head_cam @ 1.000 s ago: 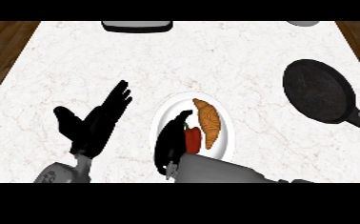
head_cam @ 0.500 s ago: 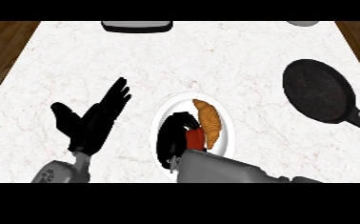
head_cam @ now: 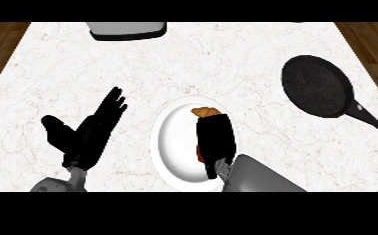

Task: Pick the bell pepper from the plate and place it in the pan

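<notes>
Near the table's (head_cam: 184,54) left edge, toward its near side, we see the left hand (head_cam: 85,134) resting with its fingers straight and spread, holding nothing. Just right of it, in the middle of the near half of the table, lies the white plate (head_cam: 171,144). Over the plate's right part we see the right hand (head_cam: 218,138), palm down, covering most of what lies there. At its fingertips the brown end of a croissant (head_cam: 206,112) shows, and at its left side a sliver of the red bell pepper (head_cam: 200,154), on the plate under the hand; we cannot tell whether the fingers close on it. At the far edge, left of centre, stands a grey appliance (head_cam: 125,29). Well apart, near the right edge, sits the black pan (head_cam: 316,85), its handle pointing toward the near right corner.
</notes>
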